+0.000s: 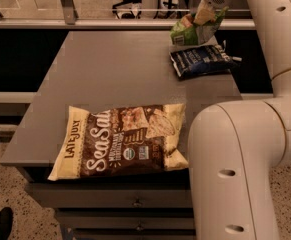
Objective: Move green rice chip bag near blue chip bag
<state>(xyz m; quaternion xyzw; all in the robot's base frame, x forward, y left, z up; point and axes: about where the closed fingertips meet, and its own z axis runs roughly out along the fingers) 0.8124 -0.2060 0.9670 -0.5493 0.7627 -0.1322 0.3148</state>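
Observation:
The green rice chip bag (194, 30) is tilted at the far right of the grey table (110, 74), its lower edge at or just above the surface. My gripper (205, 13) is above it and opening at its top edge. The blue chip bag (201, 60) lies flat on the table right in front of the green bag, almost touching it, near the table's right edge.
A large brown-and-yellow "Sea Salt" bag (122, 140) lies at the table's front edge. My white arm (235, 174) fills the right foreground and rises along the right side. A glass rail (85, 14) runs behind the table.

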